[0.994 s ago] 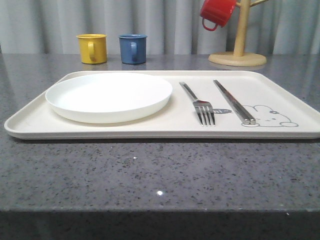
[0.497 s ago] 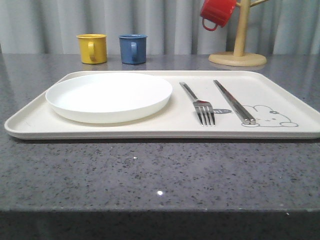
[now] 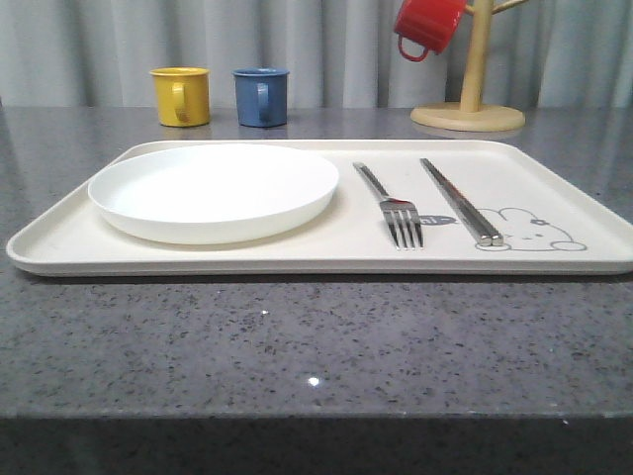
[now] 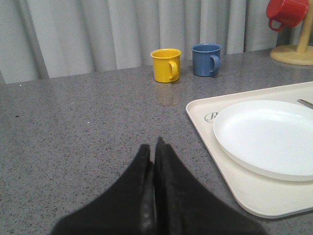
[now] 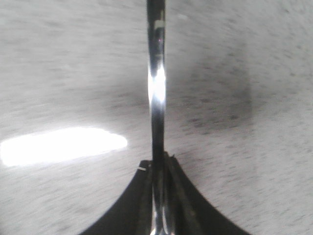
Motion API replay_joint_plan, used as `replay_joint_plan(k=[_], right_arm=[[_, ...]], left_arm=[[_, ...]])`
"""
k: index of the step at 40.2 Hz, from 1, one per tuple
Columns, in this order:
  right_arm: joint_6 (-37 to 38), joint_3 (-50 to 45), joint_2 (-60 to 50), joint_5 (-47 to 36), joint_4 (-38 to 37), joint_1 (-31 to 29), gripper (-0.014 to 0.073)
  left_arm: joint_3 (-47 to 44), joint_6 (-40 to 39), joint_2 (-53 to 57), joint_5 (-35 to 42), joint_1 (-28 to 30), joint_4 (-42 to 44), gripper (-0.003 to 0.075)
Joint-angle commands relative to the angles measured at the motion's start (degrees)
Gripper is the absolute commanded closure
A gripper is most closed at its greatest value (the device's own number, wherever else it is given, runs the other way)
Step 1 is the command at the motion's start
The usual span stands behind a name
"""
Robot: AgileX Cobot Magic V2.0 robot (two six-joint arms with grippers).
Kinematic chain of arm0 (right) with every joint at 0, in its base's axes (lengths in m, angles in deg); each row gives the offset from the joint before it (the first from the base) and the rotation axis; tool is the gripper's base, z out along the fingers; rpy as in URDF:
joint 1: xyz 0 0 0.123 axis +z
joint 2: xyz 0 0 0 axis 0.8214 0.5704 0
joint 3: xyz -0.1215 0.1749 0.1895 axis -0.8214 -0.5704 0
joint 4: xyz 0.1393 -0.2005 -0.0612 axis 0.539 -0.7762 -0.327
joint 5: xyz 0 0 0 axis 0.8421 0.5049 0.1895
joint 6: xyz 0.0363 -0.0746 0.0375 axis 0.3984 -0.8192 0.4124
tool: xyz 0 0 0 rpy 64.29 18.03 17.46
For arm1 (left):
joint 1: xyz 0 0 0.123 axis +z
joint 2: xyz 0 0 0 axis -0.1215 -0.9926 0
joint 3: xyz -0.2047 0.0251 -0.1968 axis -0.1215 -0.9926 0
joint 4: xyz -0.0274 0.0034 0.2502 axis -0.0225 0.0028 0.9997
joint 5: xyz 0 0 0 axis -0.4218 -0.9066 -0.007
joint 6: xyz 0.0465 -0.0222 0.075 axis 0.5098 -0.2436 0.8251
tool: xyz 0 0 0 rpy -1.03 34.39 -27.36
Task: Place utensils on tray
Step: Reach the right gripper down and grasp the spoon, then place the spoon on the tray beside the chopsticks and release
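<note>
The cream tray (image 3: pixel 59 247) lies across the grey table. On it rest the round white plate (image 3: pixel 213 190) at the left, a fork (image 3: pixel 396 213) in the middle and a pair of chopsticks (image 3: pixel 460 203) beside the rabbit drawing. My left gripper (image 4: pixel 152 147) is shut with nothing in it, low over bare table to the left of the tray (image 4: pixel 244 196) and plate (image 4: pixel 266 137). My right gripper (image 5: pixel 157 159) is shut on a slim shiny silver utensil (image 5: pixel 156 88), which sticks out ahead of the fingers over blurred grey surface; its ends are hidden.
A yellow mug (image 3: pixel 181 96) and a blue mug (image 3: pixel 261 96) stand behind the tray at the back left. A red mug (image 3: pixel 427 27) hangs on a wooden stand (image 3: pixel 467 109) at the back right. Grey curtain closes the back.
</note>
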Motion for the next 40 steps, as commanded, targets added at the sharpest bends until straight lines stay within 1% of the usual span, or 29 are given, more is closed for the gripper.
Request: replay_joint_plan(k=[1,6,11,15,23,35,37,40], right_arm=[[2.7,1.3,-4.1,6.2,0.4,4.7,0.0585],[6.3,1.3,-4.4,6.2,1.4,12.2,0.0585],[8.3,1.3,-3.6,5.4,2.9,18.8,0.0585],[10.6,1.3,-2.0,4.4,2.9,22.0,0.0585],[14.3,1.3,2.4,3.5,2.9,23.0,0.0585],[15.1,1.3,6.1,2.8,2.6,23.0,0.0582],[15.1,1.3,6.3,2.7,2.6,23.0,0.0564],[15.1,1.3,6.4,2.7,2.6,23.0,0.0504]], left_arm=[[1.6,-0.3,-0.6,4.8,-0.3,-0.6,0.0739],[1.6,-0.3,-0.6,4.8,-0.3,-0.6,0.0739],[1.6,-0.3,-0.6,4.8,-0.3,-0.6,0.0739],[1.6,-0.3,-0.6,4.8,-0.3,-0.6,0.0739],[1.6,-0.3,-0.6,4.8,-0.3,-0.6,0.0739],[1.6,-0.3,-0.6,4.8,-0.3,-0.6,0.0739],[1.6,-0.3,-0.6,4.8,-0.3,-0.6,0.0739],[1.6,-0.3,-0.6,4.8,-0.3,-0.6,0.0739]])
